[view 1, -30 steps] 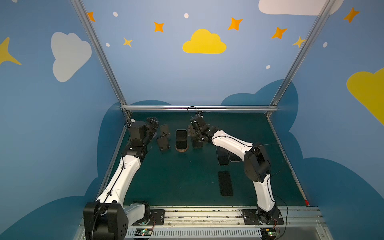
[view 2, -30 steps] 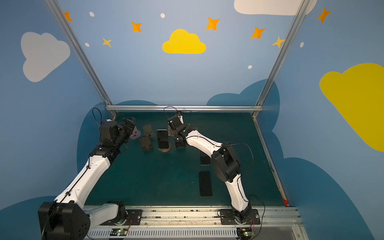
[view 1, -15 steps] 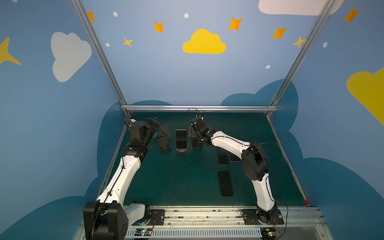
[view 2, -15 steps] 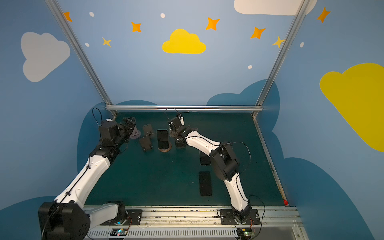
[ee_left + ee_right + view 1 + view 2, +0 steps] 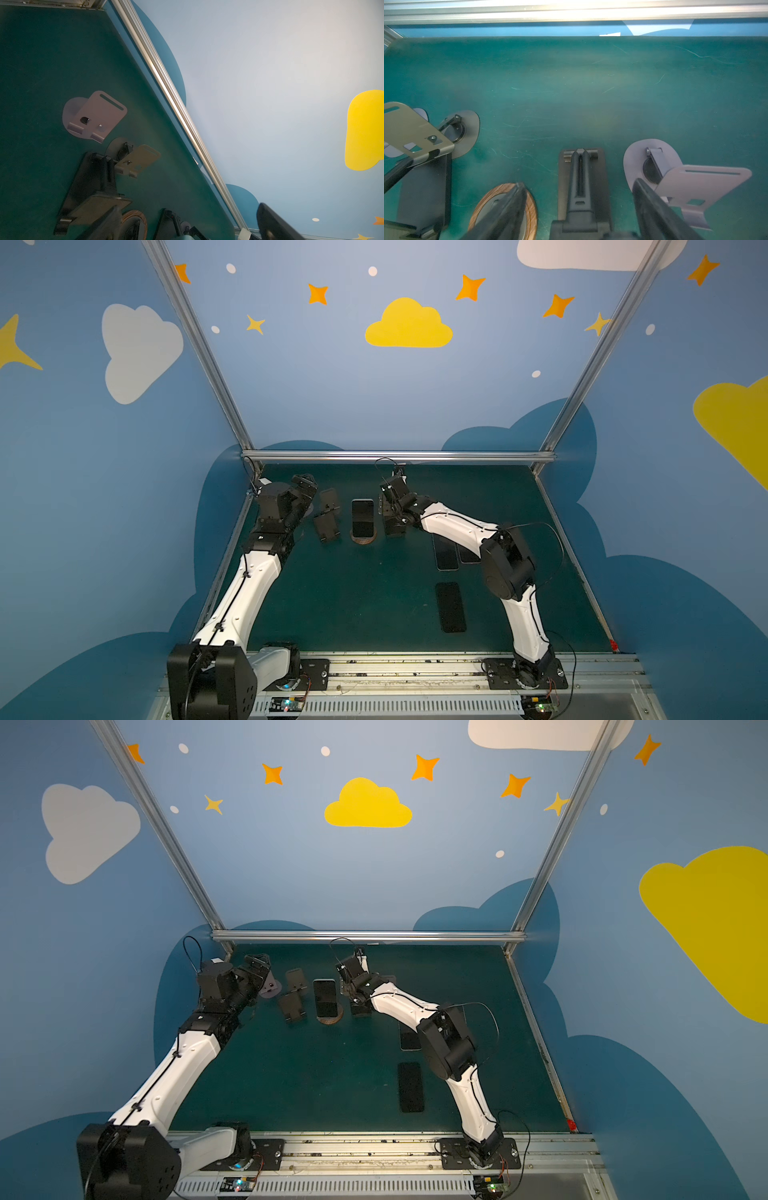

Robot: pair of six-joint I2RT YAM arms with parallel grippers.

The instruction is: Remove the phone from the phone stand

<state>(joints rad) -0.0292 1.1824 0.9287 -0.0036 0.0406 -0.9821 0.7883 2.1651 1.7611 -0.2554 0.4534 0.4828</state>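
Evidently approach: the phone (image 5: 363,517) rests untouched on its stand (image 5: 365,540). Beside it the right gripper (image 5: 578,185) straddles a black stand (image 5: 395,528), jaws apart; the left gripper (image 5: 306,485) gapes too. Next it should shift over and pinch the phone's edges.

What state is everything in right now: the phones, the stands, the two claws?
Phone: upright on the wood-rimmed stand.
Nearest phone: flat on the table.
Phone by the right arm: flat.
Lavender stand: empty.
Beige stand: empty.
Grey stand: empty.
Left gripper: open, empty.
Right gripper: jaws apart astride a black stand, gripping nothing that shows.
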